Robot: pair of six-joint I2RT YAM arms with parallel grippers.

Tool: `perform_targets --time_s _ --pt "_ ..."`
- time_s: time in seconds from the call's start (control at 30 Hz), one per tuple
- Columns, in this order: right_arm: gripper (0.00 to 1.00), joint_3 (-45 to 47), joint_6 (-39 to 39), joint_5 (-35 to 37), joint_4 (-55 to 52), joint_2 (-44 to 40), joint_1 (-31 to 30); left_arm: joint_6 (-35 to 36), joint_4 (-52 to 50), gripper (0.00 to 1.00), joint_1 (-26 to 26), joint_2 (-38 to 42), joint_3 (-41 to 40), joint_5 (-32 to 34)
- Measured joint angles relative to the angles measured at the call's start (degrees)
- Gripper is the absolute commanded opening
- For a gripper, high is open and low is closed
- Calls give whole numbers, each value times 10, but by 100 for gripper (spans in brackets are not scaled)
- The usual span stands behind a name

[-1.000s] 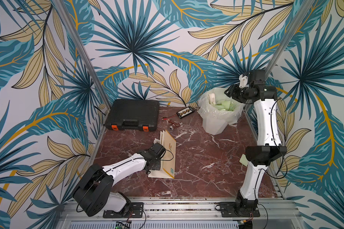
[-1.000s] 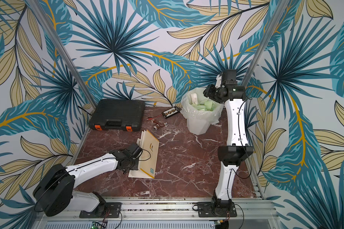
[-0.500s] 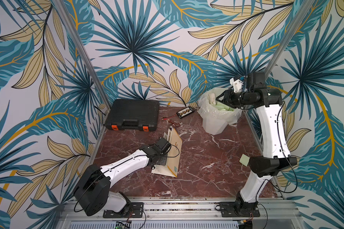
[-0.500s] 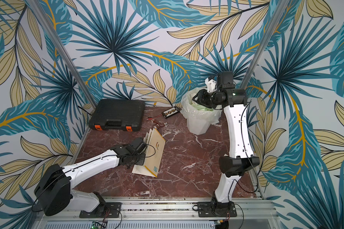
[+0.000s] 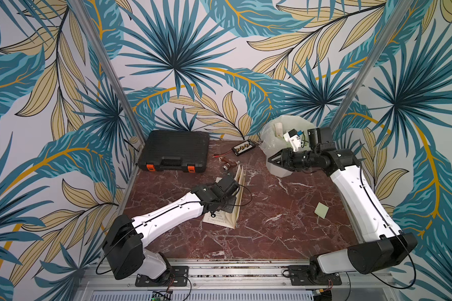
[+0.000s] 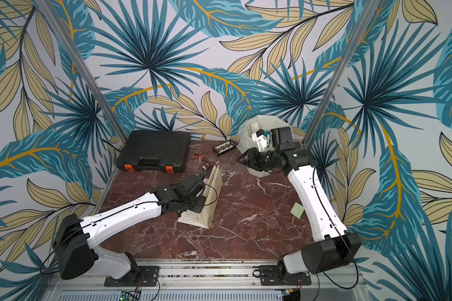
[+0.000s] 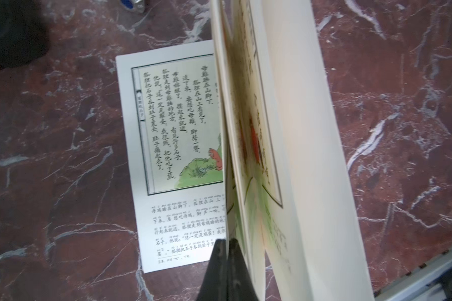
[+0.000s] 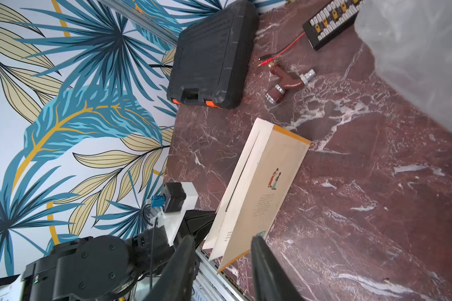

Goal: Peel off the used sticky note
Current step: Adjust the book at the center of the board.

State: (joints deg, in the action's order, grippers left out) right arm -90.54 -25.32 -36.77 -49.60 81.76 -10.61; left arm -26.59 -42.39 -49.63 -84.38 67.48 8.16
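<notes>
- Since the earlier frames the right gripper has swung down from over the bin. It now slants downward before the bin, jaws apart and empty.
- The left gripper, clamped on a leaf of the book, has stood the leaves nearly upright.
- The sticky note, pale green, lies flat on the table beside the right arm, apart from both grippers. It is roughly square, with no clear long axis and one corner toward the front rail.
- Only the top views show the note; the left wrist view shows the pinch best.
</notes>
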Motion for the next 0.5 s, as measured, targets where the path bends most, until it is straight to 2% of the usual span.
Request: perform_targets --time_s 0.27,0.5 --pt "39 109 -11 -8 42 -66 -4 17 2 0 -70 -67 85 -22" --pt "36 200 -32 -14 86 -105 -7 17 21 0 -90 -108 96 -55"
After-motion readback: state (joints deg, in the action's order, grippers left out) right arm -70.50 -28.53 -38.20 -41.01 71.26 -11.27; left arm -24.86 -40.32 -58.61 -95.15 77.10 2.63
